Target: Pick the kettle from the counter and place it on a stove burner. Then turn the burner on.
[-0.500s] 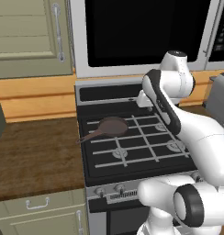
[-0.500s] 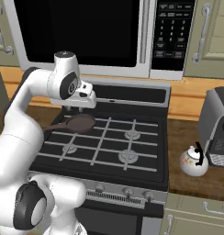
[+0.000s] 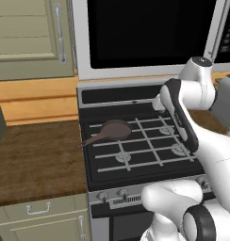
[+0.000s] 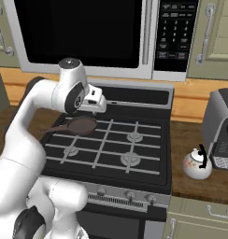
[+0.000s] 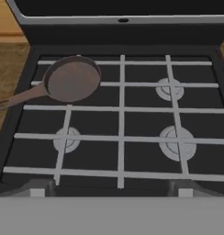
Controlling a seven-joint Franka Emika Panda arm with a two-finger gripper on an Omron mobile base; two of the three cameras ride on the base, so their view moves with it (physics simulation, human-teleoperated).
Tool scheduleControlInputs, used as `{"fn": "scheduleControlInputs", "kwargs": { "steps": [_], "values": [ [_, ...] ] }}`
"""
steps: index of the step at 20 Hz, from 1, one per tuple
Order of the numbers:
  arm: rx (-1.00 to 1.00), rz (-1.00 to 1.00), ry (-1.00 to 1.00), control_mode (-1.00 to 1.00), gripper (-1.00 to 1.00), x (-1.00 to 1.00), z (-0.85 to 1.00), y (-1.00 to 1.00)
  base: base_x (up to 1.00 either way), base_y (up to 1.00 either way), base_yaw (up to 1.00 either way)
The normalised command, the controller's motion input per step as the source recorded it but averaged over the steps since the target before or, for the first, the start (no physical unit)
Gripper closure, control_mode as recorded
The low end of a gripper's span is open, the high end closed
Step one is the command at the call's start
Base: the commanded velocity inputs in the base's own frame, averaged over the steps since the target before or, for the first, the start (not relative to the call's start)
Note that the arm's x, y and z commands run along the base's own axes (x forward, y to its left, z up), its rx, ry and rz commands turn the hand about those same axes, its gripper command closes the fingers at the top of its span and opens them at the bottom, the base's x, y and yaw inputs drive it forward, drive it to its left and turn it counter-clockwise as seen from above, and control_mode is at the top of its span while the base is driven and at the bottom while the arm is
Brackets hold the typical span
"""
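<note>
The kettle (image 4: 197,164), small, white and round with a thin dark handle, stands on the dark wood counter (image 4: 186,140) right of the stove, beside a coffee machine. My gripper (image 4: 95,101) hovers above the front of the cooktop, far left of the kettle. In the hand view the gripper (image 5: 111,192) looks down on the grates, its fingertips (image 5: 37,191) wide apart with nothing between them: open. Three stove burners are bare: front right (image 5: 177,143), back right (image 5: 169,89) and front left (image 5: 66,139).
A brown frying pan (image 5: 71,79) covers the back left burner, its handle pointing left over the counter (image 3: 36,160). The coffee machine (image 4: 221,128) stands close behind the kettle. Control knobs (image 4: 130,195) line the stove front. A microwave (image 4: 174,32) hangs above.
The arm's upper links have swung slightly to the right. The kettle and the pan have not moved.
</note>
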Motion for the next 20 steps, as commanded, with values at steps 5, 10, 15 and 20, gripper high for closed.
{"fn": "scheduleControlInputs", "kwargs": {
  "steps": [5,10,15,20],
  "values": [
    [0.00,-0.23,0.00,-1.00,-1.00,-0.21,-0.01,-1.00,0.00,0.00,0.00],
    [0.00,-0.27,0.00,-1.00,-1.00,-0.36,0.00,-1.00,0.00,0.00,0.00],
    [0.00,-0.25,0.06,-1.00,-1.00,-0.19,-0.22,-1.00,0.00,0.00,0.00],
    [0.00,-0.19,0.02,-1.00,-1.00,-0.30,-0.39,-1.00,0.00,0.00,0.00]
  ]
}}
